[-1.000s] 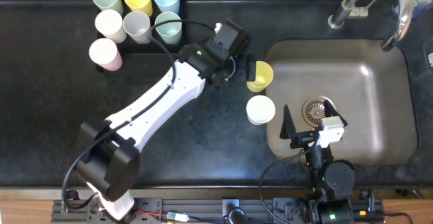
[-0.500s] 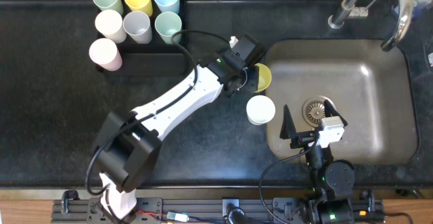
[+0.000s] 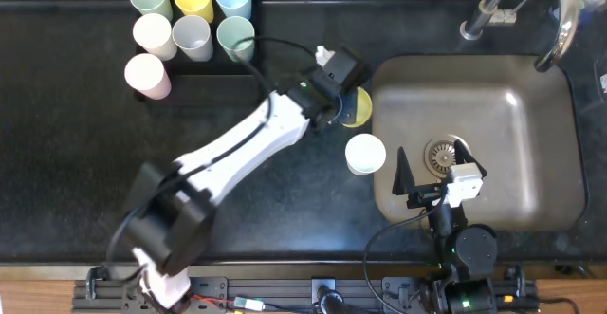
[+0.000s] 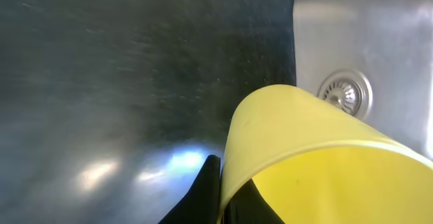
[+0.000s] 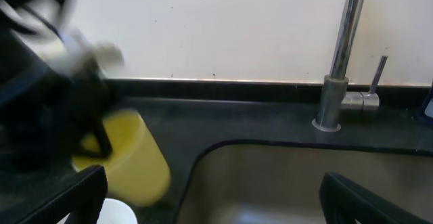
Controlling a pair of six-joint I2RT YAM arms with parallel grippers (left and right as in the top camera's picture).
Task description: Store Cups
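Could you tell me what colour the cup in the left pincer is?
Yellow; the cup shows best in the left wrist view.

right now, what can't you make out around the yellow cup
- Yellow cup: top view, the left gripper covers part of it; lifted or resting on the counter, cannot tell.
- Left gripper: right wrist view, blurred.
- White cup: right wrist view, cut off by the picture's edge.

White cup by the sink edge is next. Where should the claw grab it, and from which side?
Take the white cup by its rim from above, one finger inside, one outside: it stands upright, mouth up. Pinch the wall on the counter side, probably safest, since the sink drops away right beside it. The left claw first has to park the yellow cup.
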